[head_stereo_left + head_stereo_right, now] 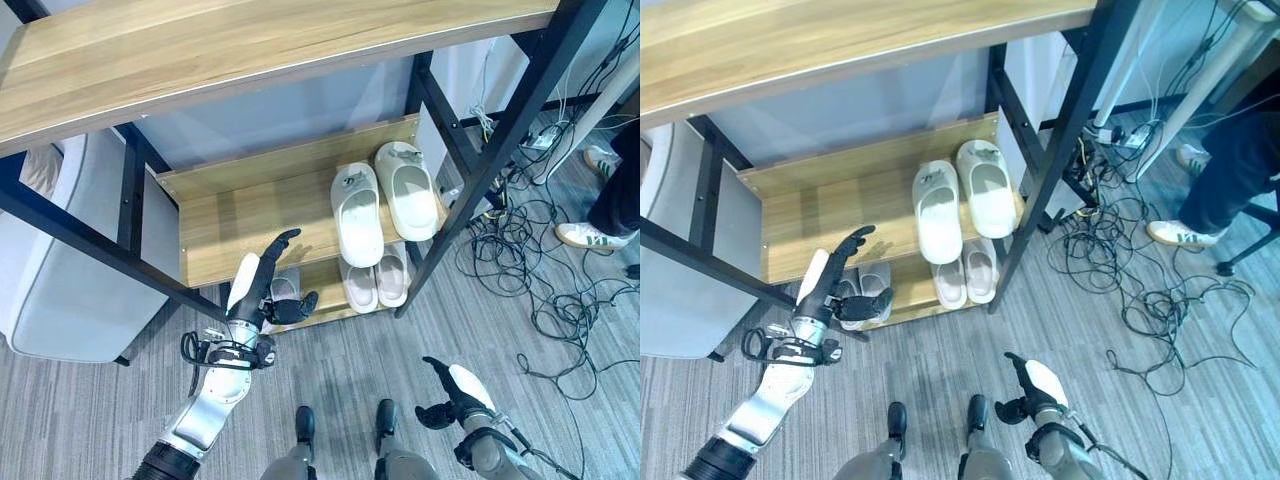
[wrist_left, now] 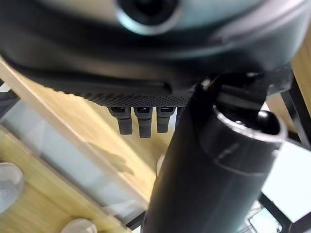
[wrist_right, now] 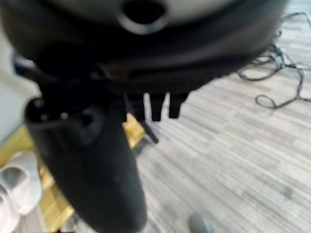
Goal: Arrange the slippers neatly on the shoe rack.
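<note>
Two cream slippers [image 1: 357, 213] [image 1: 407, 190] lie side by side at the right end of the rack's middle shelf [image 1: 230, 215]. Below them on the bottom shelf rests a smaller beige pair [image 1: 377, 279], with a grey pair [image 1: 862, 291] to its left. My left hand [image 1: 262, 275] is raised in front of the middle shelf's front edge, fingers straight, holding nothing. It partly covers the grey pair. My right hand [image 1: 457, 391] hangs low over the floor, open and empty, well clear of the rack.
The top shelf [image 1: 250, 50] overhangs the work area on black frame posts [image 1: 500, 150]. Tangled cables [image 1: 530, 270] cover the floor to the right, where a person's leg and white shoe [image 1: 590, 236] stand. A pale grey seat [image 1: 60, 270] sits left of the rack.
</note>
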Controlling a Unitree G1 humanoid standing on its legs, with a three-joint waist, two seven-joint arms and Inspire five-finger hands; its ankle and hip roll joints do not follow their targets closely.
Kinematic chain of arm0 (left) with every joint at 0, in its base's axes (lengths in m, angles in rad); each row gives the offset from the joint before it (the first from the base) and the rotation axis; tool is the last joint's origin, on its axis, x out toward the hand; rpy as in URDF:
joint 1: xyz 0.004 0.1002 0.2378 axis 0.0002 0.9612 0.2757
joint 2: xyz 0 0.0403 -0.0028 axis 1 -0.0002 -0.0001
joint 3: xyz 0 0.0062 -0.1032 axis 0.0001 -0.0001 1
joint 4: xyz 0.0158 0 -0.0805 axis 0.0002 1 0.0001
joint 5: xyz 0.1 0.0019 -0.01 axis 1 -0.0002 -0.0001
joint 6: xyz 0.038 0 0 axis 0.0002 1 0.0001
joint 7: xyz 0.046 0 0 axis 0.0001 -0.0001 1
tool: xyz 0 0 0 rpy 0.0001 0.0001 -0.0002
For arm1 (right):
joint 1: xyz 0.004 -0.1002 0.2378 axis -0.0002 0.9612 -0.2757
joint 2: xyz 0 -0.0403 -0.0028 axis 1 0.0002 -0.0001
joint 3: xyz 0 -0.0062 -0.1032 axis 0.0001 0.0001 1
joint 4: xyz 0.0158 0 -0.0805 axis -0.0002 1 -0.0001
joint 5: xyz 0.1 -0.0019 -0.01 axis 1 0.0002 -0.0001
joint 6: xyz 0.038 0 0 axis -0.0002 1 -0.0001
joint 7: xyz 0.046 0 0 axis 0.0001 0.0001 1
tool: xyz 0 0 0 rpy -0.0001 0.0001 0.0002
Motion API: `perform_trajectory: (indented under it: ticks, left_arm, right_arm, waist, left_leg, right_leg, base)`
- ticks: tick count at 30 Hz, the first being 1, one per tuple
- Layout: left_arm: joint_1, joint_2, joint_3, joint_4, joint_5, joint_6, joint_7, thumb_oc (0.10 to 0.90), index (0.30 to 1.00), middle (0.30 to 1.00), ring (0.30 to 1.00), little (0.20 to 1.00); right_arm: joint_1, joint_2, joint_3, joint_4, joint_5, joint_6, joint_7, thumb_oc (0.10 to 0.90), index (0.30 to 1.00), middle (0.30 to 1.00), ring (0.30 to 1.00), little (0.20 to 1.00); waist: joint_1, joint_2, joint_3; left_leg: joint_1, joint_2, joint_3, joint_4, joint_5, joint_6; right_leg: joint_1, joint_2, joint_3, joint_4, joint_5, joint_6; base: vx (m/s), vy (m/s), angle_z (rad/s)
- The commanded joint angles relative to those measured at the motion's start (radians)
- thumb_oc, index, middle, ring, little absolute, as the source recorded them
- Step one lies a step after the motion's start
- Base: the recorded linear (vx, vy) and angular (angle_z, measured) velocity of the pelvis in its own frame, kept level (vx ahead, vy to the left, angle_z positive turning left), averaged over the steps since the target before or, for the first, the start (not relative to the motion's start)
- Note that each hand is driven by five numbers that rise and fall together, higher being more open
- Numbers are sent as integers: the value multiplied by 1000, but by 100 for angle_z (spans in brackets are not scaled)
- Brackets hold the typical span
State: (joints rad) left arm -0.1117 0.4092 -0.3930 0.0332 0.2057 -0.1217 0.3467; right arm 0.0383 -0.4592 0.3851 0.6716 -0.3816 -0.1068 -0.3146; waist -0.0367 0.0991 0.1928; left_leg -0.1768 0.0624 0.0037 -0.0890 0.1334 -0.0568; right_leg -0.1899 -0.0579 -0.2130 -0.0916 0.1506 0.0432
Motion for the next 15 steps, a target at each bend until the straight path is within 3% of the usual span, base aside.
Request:
perform_trajectory:
  ticks: [1,15]
  left_arm:
    - [-157,-13,11,-26,87,-51,100,800,900,900,900,900]
    - [-303,-57,-11,38,121,-26,197,800,900,900,900,900]
  right_arm:
    - [1,-20,10,-35,11,-48,-75,800,900,900,900,900]
    - [-9,-58,33,-63,3,-52,-95,800,900,900,900,900]
  waist:
    - [8,-56,-43]
    - [-6,-63,-18]
  left_leg:
    - [-25,-22,18,2,-51,-8]
    - [-81,-5,32,2,-29,-19]
  right_leg:
    - [-45,7,53,86,-161,11]
    - [-104,14,63,81,-143,14]
  base:
    - [-81,-26,5]
    - [-25,-19,-2]
